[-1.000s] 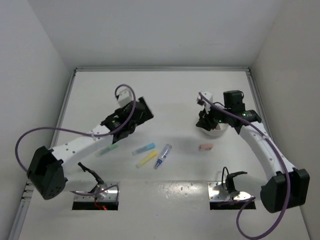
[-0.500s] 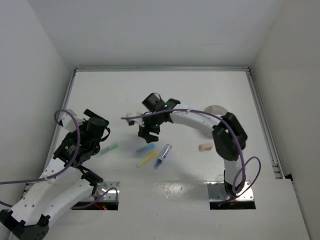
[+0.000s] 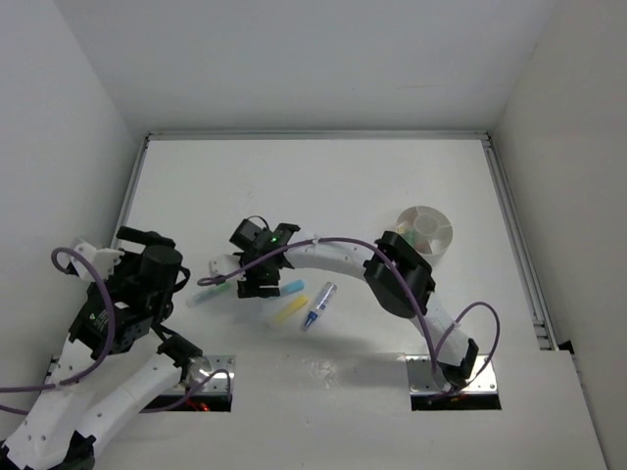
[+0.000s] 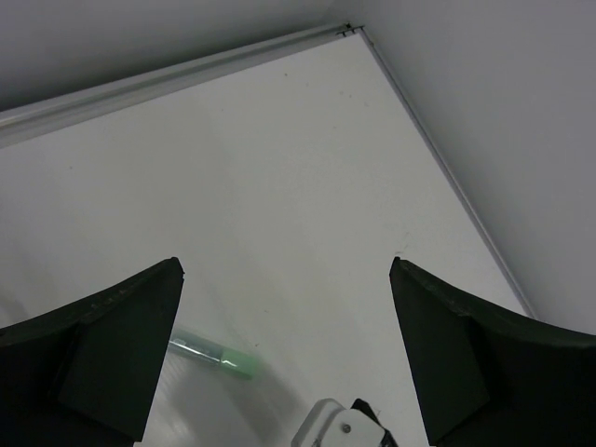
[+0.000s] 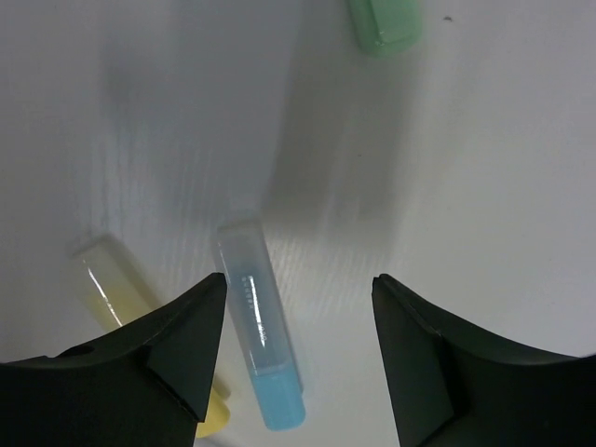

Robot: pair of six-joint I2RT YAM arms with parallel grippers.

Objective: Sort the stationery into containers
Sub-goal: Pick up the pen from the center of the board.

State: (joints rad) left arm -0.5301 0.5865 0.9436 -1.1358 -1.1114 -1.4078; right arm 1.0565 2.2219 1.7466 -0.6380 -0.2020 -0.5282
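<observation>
swung further left and nearer since half a second ago with the right pincer (image 5: 296, 349), now hanging low over the blue pen (image 5: 263, 349); drew the left pincer (image 4: 284, 349) back toward the near left corner meanwhile.

showing the right pincer's fingers spread wide, gripping nothing, with only the blue pen between them, flat on the bench (image 3: 323, 186) and closer to one finger than the other. gaping likewise on the left, holding nothing, with the green pen (image 4: 216, 355) lying below and ahead of it.

lying just beside the blue pen and nearly parallel to it: yellow pen (image 5: 110, 279), close enough to get caught. a little further right in the top view, purple-blue pen (image 3: 319, 305). well apart at the right, white divided bowl (image 3: 424, 230), contents too small to tell.

judged to be the approach to grasping the blue pen, with most of the sorting left to do. to do it well:
- shift a touch toward the yellow pen's side to centre on the barrel.
- keep the fingers straddling the pen across its width, as now, not along it.
- come straight down until the tips nearly touch the bench, and only then close.
- land the nearer finger in the gap between blue and yellow, not on top of the yellow, or risk dragging both.
- lift clear before swinging back to the bowl.
- leave the green pen to the left side.
</observation>
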